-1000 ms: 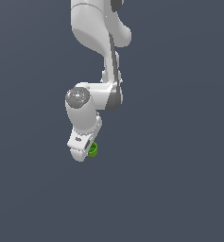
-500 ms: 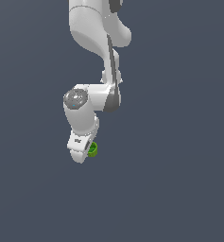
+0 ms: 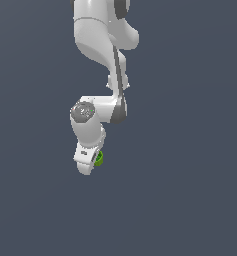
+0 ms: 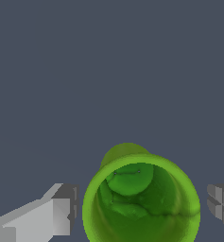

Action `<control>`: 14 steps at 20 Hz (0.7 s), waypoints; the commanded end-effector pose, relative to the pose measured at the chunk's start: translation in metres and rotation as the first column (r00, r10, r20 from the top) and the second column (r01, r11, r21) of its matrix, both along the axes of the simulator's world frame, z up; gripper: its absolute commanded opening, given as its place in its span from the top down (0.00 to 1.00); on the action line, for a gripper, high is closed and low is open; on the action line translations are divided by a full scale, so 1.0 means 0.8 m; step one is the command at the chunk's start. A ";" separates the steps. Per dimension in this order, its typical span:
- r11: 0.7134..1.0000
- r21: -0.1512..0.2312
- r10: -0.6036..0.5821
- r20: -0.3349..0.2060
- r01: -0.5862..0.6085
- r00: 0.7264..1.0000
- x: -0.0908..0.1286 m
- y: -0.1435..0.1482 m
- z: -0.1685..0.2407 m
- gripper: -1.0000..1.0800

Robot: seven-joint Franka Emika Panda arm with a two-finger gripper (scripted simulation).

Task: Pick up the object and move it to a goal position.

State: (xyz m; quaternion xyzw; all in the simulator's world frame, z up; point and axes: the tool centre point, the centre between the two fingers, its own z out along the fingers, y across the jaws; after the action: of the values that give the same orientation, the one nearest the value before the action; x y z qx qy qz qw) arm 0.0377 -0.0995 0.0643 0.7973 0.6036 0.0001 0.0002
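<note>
The object [image 4: 142, 203] is a small bright green round cup with a darker hollow centre, seen from above in the wrist view. It sits between my gripper [image 4: 142, 210] fingers. One grey fingertip [image 4: 61, 215] stands just off one side of the cup and the other fingertip [image 4: 219, 203] just off the opposite side, each with a narrow gap, so the gripper is open around it. In the exterior view the object [image 3: 98, 158] peeks out green beside the white gripper [image 3: 91, 163], which hides most of it.
The white arm [image 3: 102, 40] comes down from the top of the exterior view. A plain dark grey-blue surface [image 3: 190, 200] fills everything around it.
The gripper has sunk a little lower around the green cup. The cup itself has stayed in place.
</note>
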 end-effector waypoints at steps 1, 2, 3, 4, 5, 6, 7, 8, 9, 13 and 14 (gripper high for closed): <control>1.000 0.000 0.002 -0.001 -0.002 1.000 -0.001 0.000 -0.016 0.04; 1.000 0.000 0.002 -0.001 -0.002 1.000 -0.001 0.000 -0.021 0.04; 1.000 0.000 0.002 -0.001 -0.002 1.000 -0.001 0.000 -0.024 0.04; 1.000 0.000 0.002 0.000 -0.002 1.000 0.000 0.000 -0.026 0.04; 1.000 0.000 0.002 0.000 -0.002 1.000 0.000 0.000 -0.027 0.04; 1.000 0.000 0.002 0.000 -0.002 1.000 0.001 0.000 -0.027 0.04; 1.000 0.000 0.002 0.000 -0.002 1.000 0.001 0.000 -0.027 0.04; 1.000 0.000 0.002 0.000 -0.002 1.000 0.001 0.000 -0.027 1.00; 1.000 0.000 0.002 0.000 -0.002 1.000 0.001 0.000 -0.027 1.00; 1.000 0.000 0.002 0.000 -0.002 1.000 0.001 0.000 -0.027 1.00; 1.000 0.000 0.002 0.000 -0.002 1.000 0.001 0.000 -0.027 1.00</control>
State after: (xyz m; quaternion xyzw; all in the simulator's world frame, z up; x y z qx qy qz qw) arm 0.0383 -0.0990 0.0429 0.7965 0.6046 -0.0001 -0.0002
